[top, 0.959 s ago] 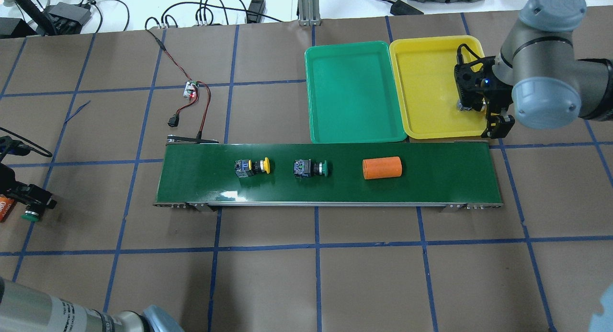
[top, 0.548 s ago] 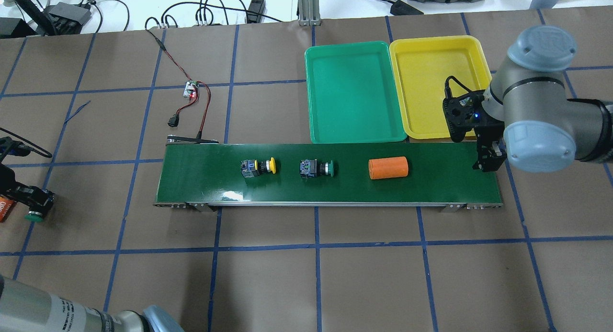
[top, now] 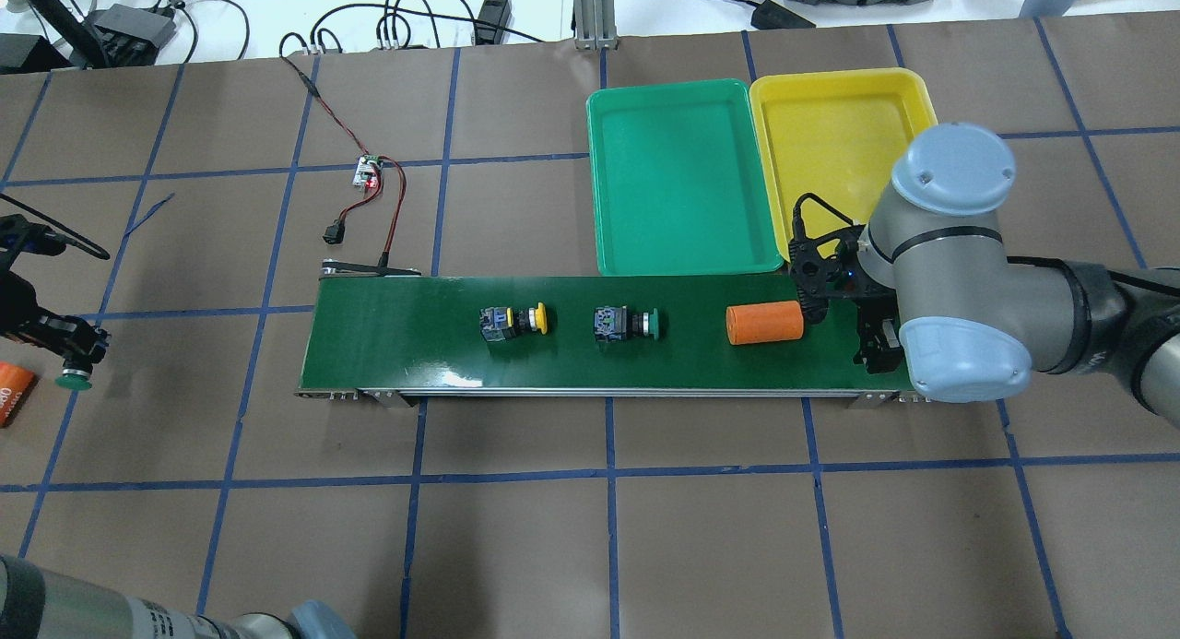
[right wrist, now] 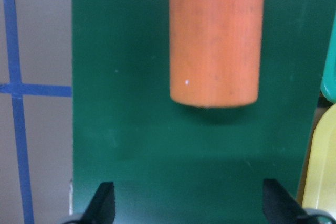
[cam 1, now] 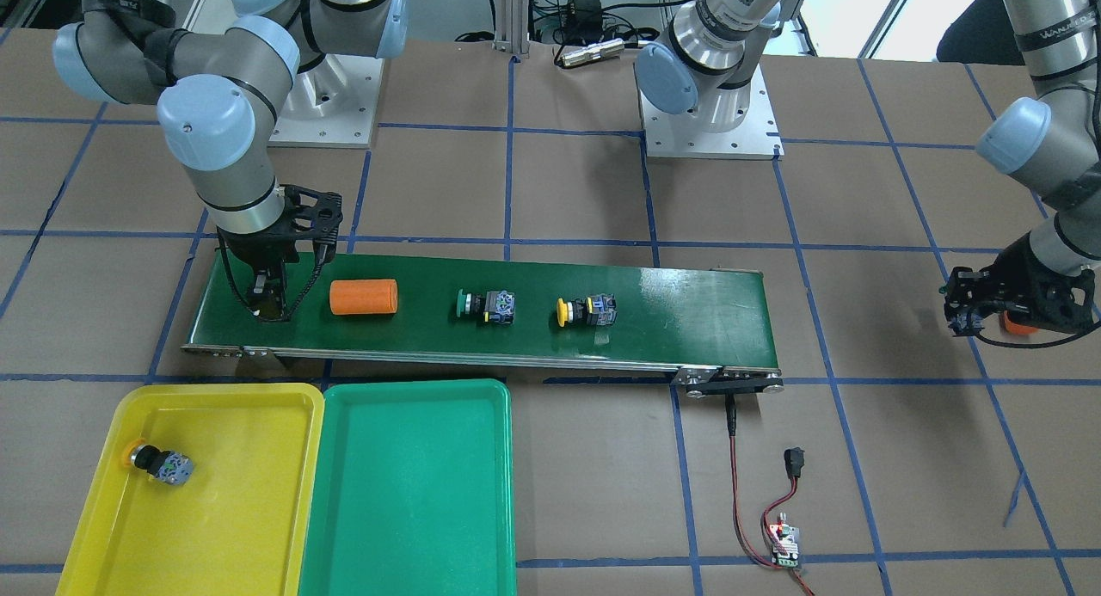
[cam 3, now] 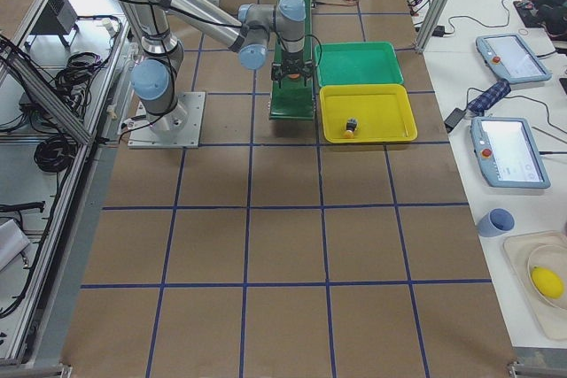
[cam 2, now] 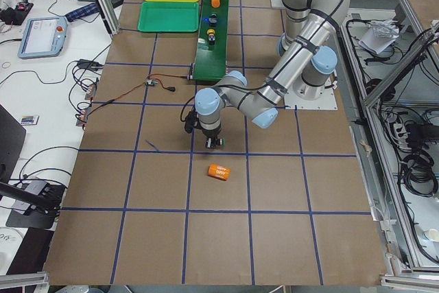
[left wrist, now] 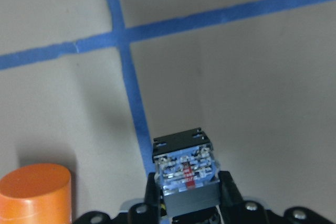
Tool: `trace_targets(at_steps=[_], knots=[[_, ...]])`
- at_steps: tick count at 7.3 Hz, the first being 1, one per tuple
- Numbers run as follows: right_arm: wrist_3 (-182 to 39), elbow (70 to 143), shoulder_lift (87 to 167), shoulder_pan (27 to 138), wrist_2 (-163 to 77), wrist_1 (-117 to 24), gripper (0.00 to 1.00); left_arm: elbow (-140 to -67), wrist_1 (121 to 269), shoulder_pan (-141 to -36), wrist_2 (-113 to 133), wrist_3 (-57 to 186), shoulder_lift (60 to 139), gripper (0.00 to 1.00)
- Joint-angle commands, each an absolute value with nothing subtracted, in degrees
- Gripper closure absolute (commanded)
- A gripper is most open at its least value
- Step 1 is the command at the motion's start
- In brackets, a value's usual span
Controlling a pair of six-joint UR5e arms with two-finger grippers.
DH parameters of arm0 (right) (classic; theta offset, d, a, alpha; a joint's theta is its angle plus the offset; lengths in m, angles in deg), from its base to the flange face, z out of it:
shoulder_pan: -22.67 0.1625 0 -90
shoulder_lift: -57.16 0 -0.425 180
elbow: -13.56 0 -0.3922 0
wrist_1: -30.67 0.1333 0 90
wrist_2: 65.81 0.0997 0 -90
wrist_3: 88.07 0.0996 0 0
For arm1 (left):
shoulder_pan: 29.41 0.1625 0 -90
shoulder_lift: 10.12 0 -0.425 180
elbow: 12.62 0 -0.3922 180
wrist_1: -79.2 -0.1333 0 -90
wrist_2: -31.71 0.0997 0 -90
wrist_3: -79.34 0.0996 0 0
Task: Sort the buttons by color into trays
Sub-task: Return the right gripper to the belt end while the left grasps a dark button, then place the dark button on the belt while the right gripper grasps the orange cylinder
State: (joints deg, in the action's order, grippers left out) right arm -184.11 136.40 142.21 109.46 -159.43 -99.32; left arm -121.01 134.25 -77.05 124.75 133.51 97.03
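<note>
Two buttons lie on the conveyor belt (top: 387, 335): a yellow-capped button (top: 516, 322) and, to its right, a green-capped button (top: 627, 324). Another yellow button (cam 1: 162, 463) lies in the yellow tray (cam 1: 215, 391), beside the green tray (top: 682, 178); in the overhead view my right arm hides it. My right gripper (cam 1: 268, 308) hangs open over the belt's end, just beyond an orange cylinder (right wrist: 215, 35), with nothing between its fingers. Far off to the left, above the table, my left gripper (top: 76, 355) is shut on a green button (left wrist: 184, 171), cap sideways.
A second orange cylinder (cam 2: 219, 171) lies on the table beside my left gripper. A small circuit board with red and black wires (top: 369, 171) sits behind the belt's left end. Blue tape lines grid the brown table.
My right arm has swung from over the yellow tray down to the belt's right end. The two buttons and cylinder have shifted right along the belt. My left gripper moved slightly with its button.
</note>
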Motion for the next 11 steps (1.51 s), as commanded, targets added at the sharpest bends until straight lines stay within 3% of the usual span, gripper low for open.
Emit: trace_targets(at_steps=[1,5,9,10,11], knots=[[-178.98,136.52,141.45,111.53,-158.81,-99.59,0.00,-121.96,136.40,-84.31,118.34,129.63,91.68,1.00],[-179.13,136.52,141.09,111.53,-158.89,-99.59,0.00,-125.46,140.11,-105.49,115.55,98.85,86.04,1.00],[-178.95,136.51,140.83,111.53,-159.07,-99.59,0.00,-127.76,139.23,-112.03,115.38,89.89,88.66,1.00],[-178.95,136.52,140.83,111.53,-159.07,-99.59,0.00,-127.58,138.88,-112.03,115.12,87.11,89.28,0.01],[-178.86,136.43,140.83,111.53,-158.98,-99.59,0.00,-127.58,139.05,-112.21,115.46,85.86,88.85,0.00]])
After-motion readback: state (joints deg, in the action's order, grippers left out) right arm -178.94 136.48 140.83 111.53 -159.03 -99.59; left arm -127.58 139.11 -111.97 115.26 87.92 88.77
